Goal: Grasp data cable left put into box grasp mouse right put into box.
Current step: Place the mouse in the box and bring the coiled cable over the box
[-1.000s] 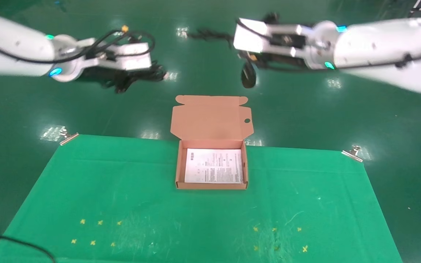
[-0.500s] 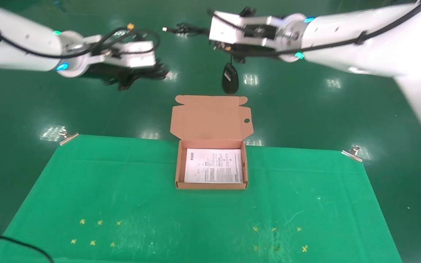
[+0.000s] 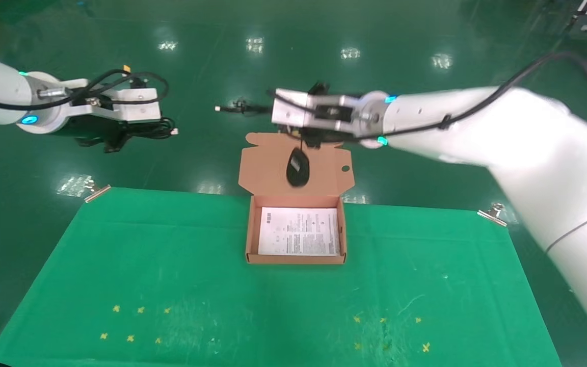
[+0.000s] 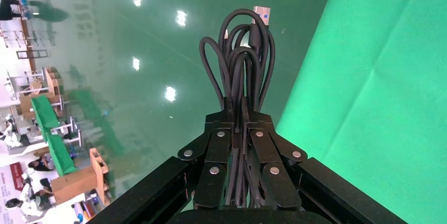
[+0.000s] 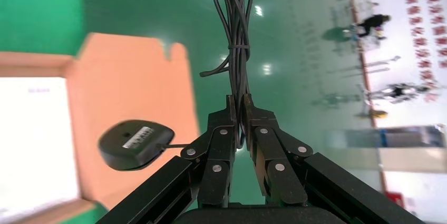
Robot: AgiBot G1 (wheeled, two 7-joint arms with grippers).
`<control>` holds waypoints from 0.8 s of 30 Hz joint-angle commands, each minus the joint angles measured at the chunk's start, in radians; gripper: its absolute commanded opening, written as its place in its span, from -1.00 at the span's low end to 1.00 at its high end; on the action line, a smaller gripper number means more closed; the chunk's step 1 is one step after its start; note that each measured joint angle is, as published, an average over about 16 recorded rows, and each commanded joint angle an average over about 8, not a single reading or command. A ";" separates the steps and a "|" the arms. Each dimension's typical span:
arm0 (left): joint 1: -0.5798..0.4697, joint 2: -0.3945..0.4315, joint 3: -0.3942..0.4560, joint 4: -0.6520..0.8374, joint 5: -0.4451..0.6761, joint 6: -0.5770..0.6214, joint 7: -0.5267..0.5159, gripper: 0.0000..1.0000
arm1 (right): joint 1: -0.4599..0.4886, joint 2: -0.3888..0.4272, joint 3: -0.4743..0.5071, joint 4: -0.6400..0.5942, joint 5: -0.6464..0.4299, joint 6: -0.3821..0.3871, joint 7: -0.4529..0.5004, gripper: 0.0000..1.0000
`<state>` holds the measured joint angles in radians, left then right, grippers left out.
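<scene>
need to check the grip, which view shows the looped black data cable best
The left wrist view: the looped black data cable fills the middle, clamped between the left gripper fingers, its pale plug end showing. The head view shows it only as a small dark bundle under that gripper. The right wrist view does not show it.

You see the mouse (image 3: 297, 168) hanging below the right pincer (image 3: 301, 133), before the box (image 3: 296, 259) flap, the left pincer (image 3: 120, 140) far left.

Clipped green cloth (image 3: 171, 265), yellow crosses (image 3: 140, 309)
</scene>
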<state>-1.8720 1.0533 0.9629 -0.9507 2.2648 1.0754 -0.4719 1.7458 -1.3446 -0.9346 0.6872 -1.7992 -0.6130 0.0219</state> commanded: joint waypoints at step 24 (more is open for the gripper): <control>0.017 -0.027 0.006 -0.081 0.044 0.030 -0.075 -1.00 | -0.120 -0.027 -0.254 -0.024 0.256 0.111 0.077 -1.00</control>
<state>-1.8555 1.0264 0.9693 -1.0310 2.3084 1.1057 -0.5466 1.6242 -1.3719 -1.1861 0.6470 -1.5458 -0.5054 0.1069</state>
